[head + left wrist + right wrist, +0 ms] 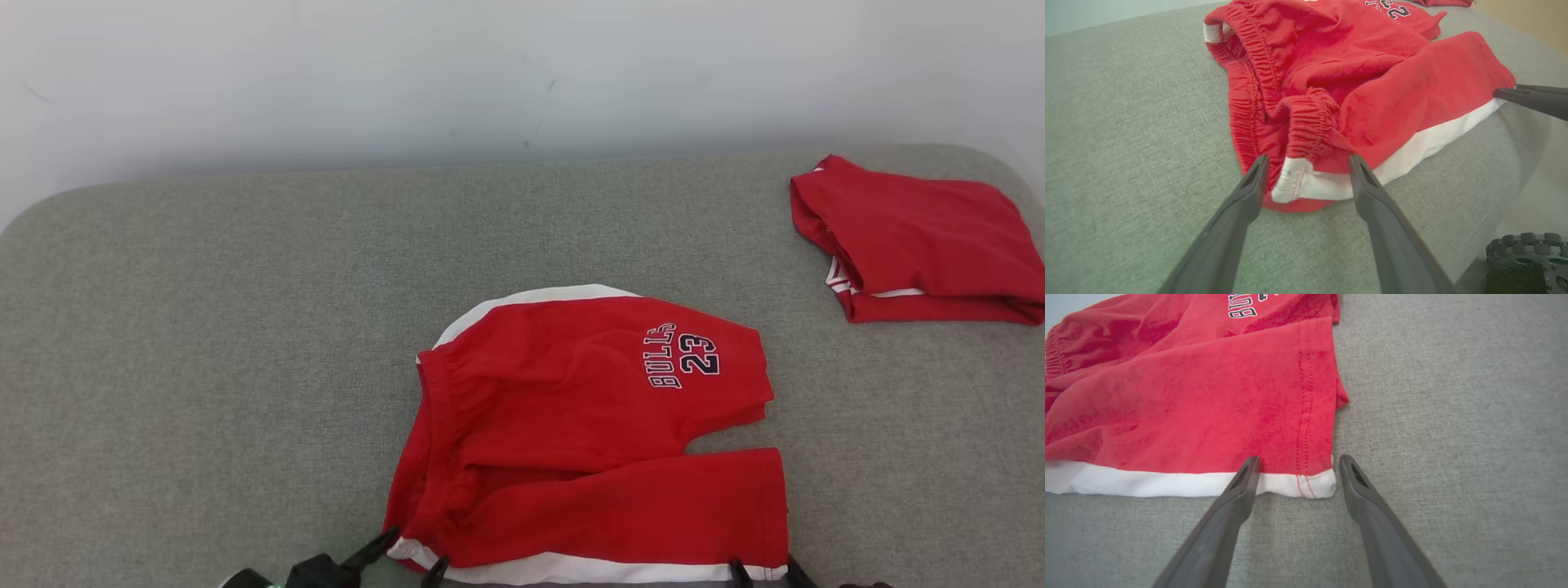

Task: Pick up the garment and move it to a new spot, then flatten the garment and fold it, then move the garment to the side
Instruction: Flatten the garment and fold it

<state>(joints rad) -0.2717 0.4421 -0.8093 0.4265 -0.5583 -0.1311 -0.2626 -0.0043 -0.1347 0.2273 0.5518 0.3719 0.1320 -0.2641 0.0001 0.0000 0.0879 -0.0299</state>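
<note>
Head view, shorts (588,433): red, lying on grey pad (204,327), centre toward 6 o'clock; waistband at 9 o'clock, leg hems at 3 o'clock.
Print (684,357): "BULLS 23" on the far leg, at 1 o'clock on the shorts.
Stripe (571,567): white, runs along the near edge at 6 o'clock; a second white band curves along the far edge at 12 o'clock.
Lay: legs part in a gap at 3 o'clock; waistband bunched and wrinkled, cloth not fully flat.
Left gripper (1308,163): jaws apart, straddling the near waistband corner, with the stripe's end between the fingers; clamped on nothing.
Right gripper (1299,459): jaws apart at the near leg's hem corner; one fingertip over the stripe, the other on bare pad just beside the hem; clamped on nothing.
Folded garment (914,241): red with white trim, at 2 o'clock, well apart from the shorts.
Wall (490,73): pale, behind the pad at 12 o'clock.
Wheel (1527,261): dark, treaded, at 5 o'clock in the left wrist view, beyond the pad's edge.
</note>
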